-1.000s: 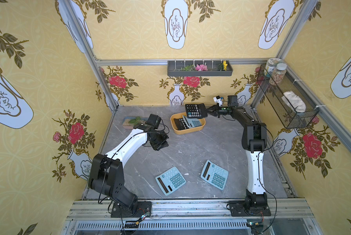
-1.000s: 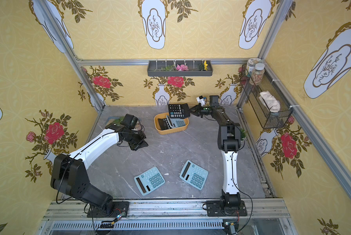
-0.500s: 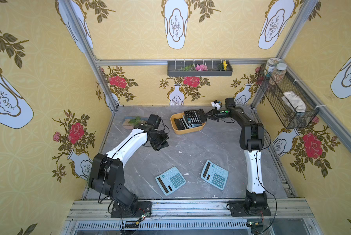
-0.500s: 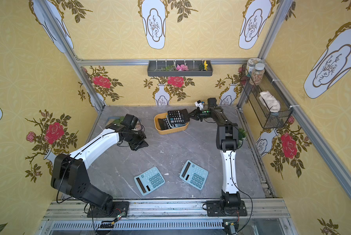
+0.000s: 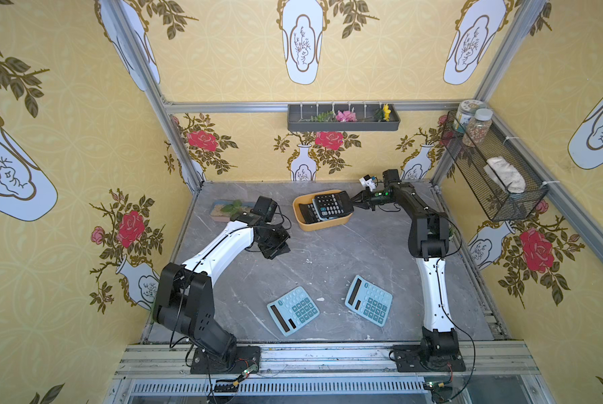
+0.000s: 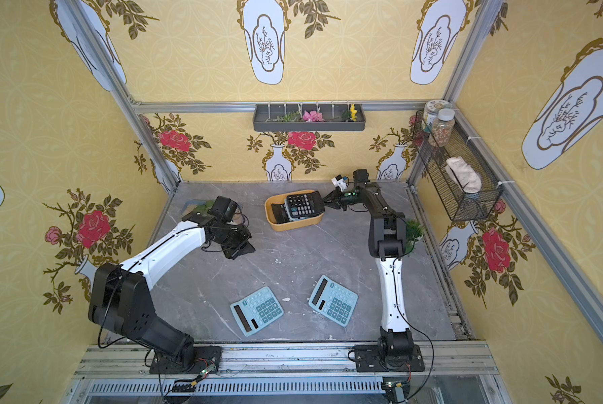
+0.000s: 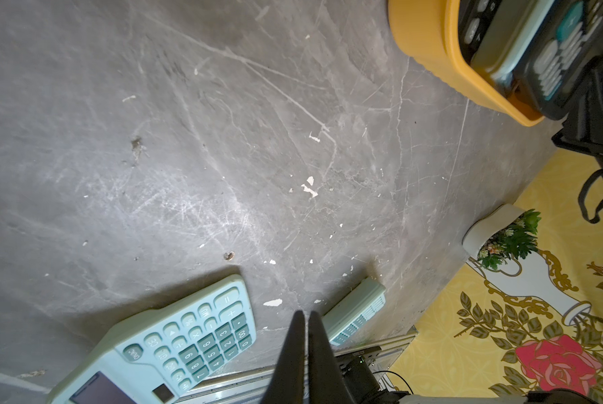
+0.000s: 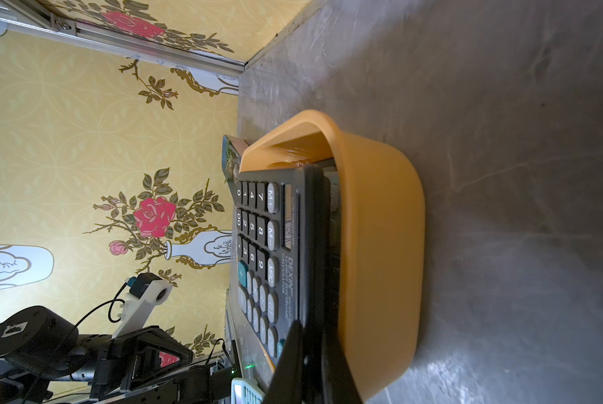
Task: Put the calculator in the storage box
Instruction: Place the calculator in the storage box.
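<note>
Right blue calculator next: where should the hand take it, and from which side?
The right blue calculator lies flat, keys up, askew on the table. Likely best from straight above, right hand turned to match, pinching across its two long edges, the narrower span.

Orange-yellow storage box [image 5: 323,226], black calculator [image 5: 331,207] — grey marbled table [image 5: 328,266]

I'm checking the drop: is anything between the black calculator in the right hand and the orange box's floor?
Yes: another calculator already lies in the storage box, under the black calculator held by the right hand. It would likely land on that, not the box floor.
</note>
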You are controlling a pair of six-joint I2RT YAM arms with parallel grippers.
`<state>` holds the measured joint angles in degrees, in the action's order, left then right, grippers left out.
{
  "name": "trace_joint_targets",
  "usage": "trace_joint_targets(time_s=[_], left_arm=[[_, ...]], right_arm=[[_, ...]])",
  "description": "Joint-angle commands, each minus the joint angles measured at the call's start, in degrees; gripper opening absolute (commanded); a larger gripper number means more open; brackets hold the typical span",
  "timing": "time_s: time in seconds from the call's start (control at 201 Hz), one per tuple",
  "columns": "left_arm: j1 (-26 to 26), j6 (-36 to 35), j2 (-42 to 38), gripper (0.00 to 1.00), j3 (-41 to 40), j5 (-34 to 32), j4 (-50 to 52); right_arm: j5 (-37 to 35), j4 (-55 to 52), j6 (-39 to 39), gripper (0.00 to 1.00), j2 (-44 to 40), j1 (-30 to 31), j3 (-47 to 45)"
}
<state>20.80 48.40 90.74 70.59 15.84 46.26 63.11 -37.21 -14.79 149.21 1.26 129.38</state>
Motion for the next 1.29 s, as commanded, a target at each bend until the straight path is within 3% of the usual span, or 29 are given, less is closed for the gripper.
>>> trace_joint_targets(time_s=[0.0,0.299,0.941,1.289], left_arm=[[-0.06,-0.50,0.40,0.09,-0.23,0.74,-0.46],[-0.05,-0.68,0.49,0.09,-0.54,0.95,-0.46],[-0.05,-0.77,0.67,0.09,-0.49,1.04,-0.51],[-0.05,-0.41,0.25,0.09,-1.05,0.77,-0.77]], right_arm=[[-2.54,-2.23,1.56,0.10,0.50,0.03,1.04],[-5.73,-3.48,1.51,0.26,1.14,0.13,3.05],[-9.00,-3.68,2.40,0.34,-0.52,0.90,1.32],[-12.89,-2.99,1.52,0.45,-2.57,0.66,1.25]])
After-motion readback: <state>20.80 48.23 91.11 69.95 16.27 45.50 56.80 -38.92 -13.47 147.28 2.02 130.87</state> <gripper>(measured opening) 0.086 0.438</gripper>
